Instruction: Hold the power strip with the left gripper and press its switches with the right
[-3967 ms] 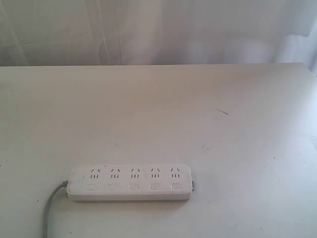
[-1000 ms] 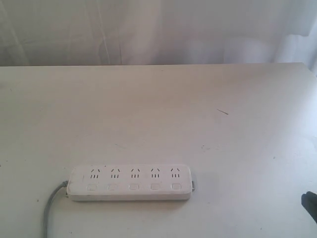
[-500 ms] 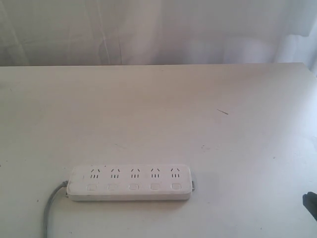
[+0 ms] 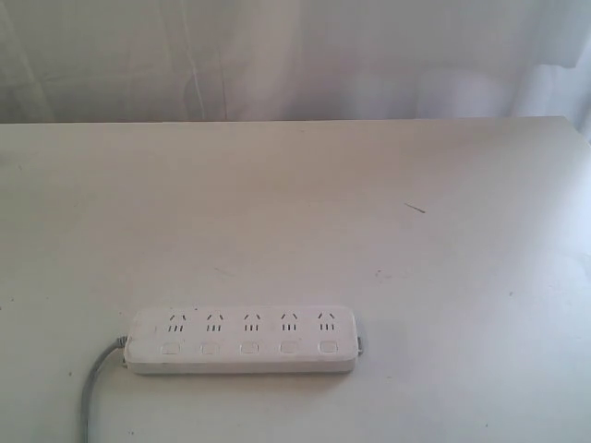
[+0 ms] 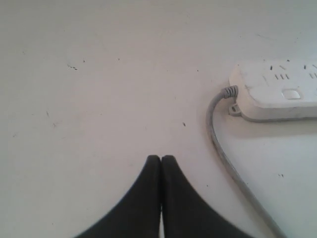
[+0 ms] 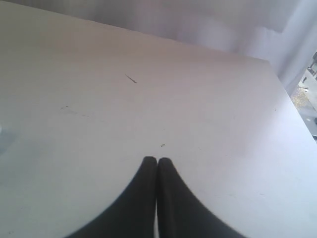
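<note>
The white power strip [image 4: 242,340] lies flat near the front of the table, its row of small switches [image 4: 249,348] along the near side and its grey cord [image 4: 95,378] trailing off the left end. Neither arm shows in the exterior view. In the left wrist view my left gripper [image 5: 161,158] is shut on nothing, hovering over bare table, with the strip's cord end [image 5: 275,91] and cord [image 5: 218,144] off to one side. My right gripper [image 6: 157,160] is shut too and empty, above bare table; only a sliver of the strip's end is in its view.
The white table [image 4: 295,212] ends at a far edge [image 4: 295,121] against pale curtains [image 4: 295,55]. A thin dark scratch [image 4: 416,208] marks the surface right of centre; the same scratch [image 6: 131,78] appears in the right wrist view.
A dark piece of the right arm that showed at the exterior view's lower right edge has slid out of frame. The power strip has not moved.
</note>
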Tool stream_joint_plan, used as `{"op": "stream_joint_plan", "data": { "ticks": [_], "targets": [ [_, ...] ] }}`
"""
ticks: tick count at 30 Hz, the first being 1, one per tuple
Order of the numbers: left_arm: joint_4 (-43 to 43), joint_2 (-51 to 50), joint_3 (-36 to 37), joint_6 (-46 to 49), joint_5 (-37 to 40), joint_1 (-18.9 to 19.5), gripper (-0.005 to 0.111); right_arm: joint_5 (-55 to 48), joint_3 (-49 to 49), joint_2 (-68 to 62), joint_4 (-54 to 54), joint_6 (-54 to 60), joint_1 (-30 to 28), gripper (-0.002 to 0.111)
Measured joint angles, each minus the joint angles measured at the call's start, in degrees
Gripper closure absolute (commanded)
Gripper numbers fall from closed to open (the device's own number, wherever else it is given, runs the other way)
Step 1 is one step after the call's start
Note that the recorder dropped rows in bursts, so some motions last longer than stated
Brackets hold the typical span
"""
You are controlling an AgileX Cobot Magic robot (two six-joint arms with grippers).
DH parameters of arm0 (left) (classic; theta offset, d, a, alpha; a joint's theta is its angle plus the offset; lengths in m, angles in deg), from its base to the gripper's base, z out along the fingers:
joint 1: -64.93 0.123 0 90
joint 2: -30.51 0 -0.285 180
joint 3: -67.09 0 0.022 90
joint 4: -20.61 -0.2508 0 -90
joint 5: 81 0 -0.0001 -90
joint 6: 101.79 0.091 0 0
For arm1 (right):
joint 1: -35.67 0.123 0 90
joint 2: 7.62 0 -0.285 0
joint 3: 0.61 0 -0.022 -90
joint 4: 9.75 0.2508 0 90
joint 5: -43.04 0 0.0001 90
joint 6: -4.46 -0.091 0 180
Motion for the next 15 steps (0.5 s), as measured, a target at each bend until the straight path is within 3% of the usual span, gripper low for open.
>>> {"op": "stream_joint_plan", "data": {
  "ticks": [15],
  "targets": [
    [-0.1, 0.0, 0.1, 0.0, -1.0, 0.0, 0.107, 0.0, 0.0, 0.0, -0.2, -0.1, -0.3, 0.108]
  ]
}}
